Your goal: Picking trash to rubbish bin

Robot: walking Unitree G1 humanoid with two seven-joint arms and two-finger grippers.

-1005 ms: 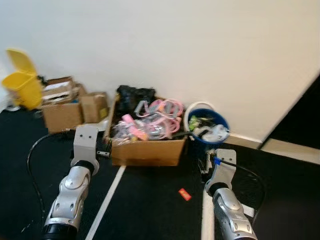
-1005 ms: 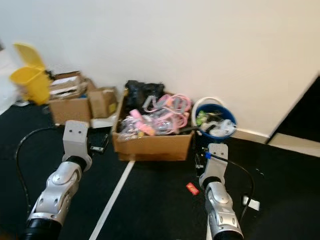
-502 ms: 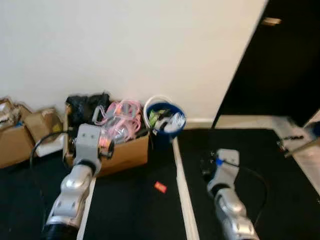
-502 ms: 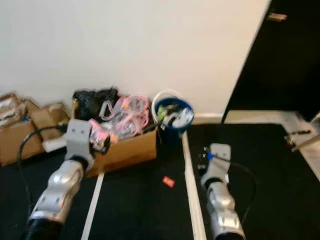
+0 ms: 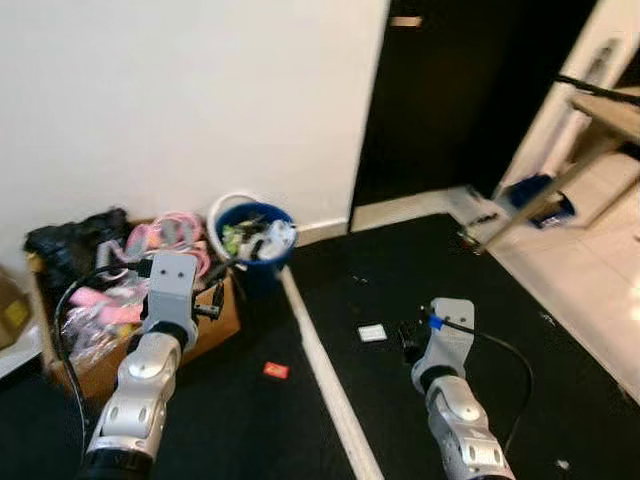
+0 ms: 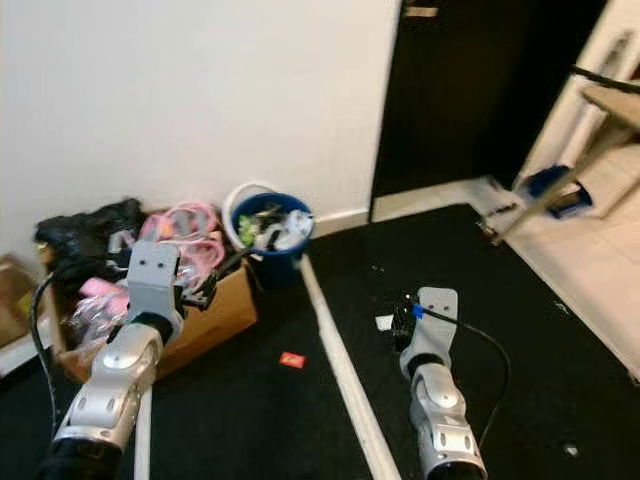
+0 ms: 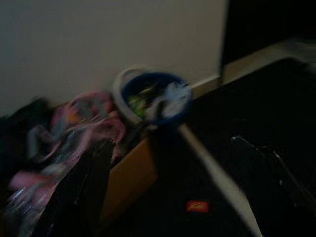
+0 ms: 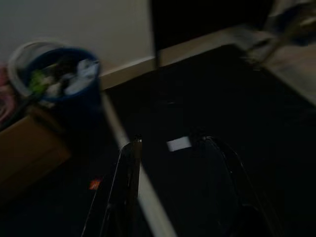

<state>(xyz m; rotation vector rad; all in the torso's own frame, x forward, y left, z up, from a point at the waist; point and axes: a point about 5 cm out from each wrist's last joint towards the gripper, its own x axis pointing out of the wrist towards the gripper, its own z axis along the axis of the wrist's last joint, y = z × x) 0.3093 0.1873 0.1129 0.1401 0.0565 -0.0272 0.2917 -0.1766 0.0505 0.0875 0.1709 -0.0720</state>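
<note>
White scrap [image 8: 178, 143] on black floor between right gripper's [image 8: 173, 163] parted jaws; left gripper's jaws unreadable.

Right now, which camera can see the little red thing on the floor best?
The right eye view: the red wrapper lies sharp and unblocked on the black floor, left of the white line. The left eye view shows it equally small. The left wrist view shows it dim and blurred; the right wrist view, a faint speck.

Blue bin [image 5: 252, 232]; red scrap [image 5: 275, 370]; white scrap [image 5: 372, 333]; black floor [image 5: 400, 270], white stripe [image 5: 320, 370]; brown box [image 6: 215, 315].
</note>
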